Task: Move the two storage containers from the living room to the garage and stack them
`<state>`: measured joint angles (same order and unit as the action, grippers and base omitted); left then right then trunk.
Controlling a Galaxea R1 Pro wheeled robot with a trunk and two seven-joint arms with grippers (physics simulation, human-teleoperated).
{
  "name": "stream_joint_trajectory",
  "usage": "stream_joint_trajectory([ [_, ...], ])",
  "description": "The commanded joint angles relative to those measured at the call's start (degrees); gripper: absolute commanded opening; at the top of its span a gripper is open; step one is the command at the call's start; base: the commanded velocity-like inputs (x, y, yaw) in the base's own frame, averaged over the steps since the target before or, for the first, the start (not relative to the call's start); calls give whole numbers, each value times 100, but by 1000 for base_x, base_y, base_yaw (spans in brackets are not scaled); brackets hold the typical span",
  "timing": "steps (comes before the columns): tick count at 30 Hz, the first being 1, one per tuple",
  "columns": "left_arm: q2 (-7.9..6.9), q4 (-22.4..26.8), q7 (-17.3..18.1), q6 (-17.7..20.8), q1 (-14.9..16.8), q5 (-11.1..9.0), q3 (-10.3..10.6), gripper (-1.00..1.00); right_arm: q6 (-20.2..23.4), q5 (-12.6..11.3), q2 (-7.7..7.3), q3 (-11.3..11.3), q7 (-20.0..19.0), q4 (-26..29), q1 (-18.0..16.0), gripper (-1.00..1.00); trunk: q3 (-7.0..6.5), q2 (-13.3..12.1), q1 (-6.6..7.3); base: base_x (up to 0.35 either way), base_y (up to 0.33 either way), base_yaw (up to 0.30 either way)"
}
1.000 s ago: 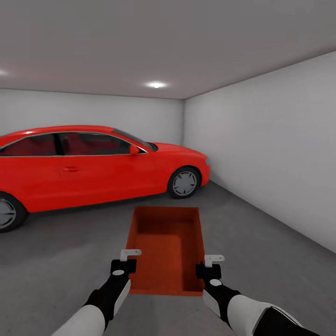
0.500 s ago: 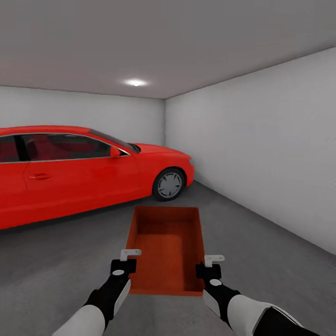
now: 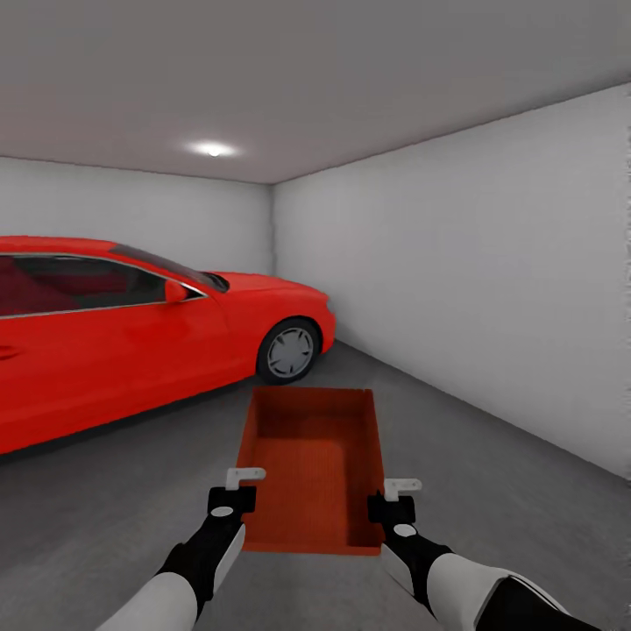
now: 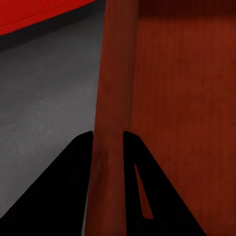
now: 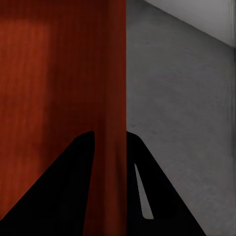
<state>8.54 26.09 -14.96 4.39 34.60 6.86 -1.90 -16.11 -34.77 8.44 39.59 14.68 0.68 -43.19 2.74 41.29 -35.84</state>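
Note:
I hold one orange-red storage container (image 3: 314, 469) level in front of me, above the dark grey garage floor (image 3: 491, 464). My left gripper (image 3: 238, 491) is shut on its left wall near the closest corner. My right gripper (image 3: 390, 498) is shut on its right wall. In the left wrist view the black fingers (image 4: 73, 177) straddle the container wall (image 4: 110, 123). The right wrist view has the container wall (image 5: 115, 98) pinched between dark fingers (image 5: 73, 182). The container is open-topped and holds nothing.
A red car (image 3: 131, 337) stands at the left, its front wheel (image 3: 289, 352) just beyond the container. A pale grey wall (image 3: 473, 289) runs along the right side. Open concrete lies ahead between the car and that wall.
The whole picture has shifted: the car and ceiling light slid left, so the camera turned right. Both grippers and the container hold the same place in the view.

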Motion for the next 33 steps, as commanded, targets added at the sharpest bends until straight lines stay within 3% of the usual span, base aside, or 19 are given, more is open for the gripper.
stream_joint_trajectory([
  [1,7,18,-86,53,2,-299,-139,-100,11,76,124,-145,-18,64,-5,-100,10,8,-5,296,231,-276],
  [14,7,24,-86,53,2,-299,-135,-100,11,76,123,-145,-18,64,-5,-100,7,8,-5,295,231,-264],
  [33,7,52,-86,53,2,-297,-135,-100,13,76,123,-145,-22,64,-6,-100,6,8,-5,295,231,-58],
])
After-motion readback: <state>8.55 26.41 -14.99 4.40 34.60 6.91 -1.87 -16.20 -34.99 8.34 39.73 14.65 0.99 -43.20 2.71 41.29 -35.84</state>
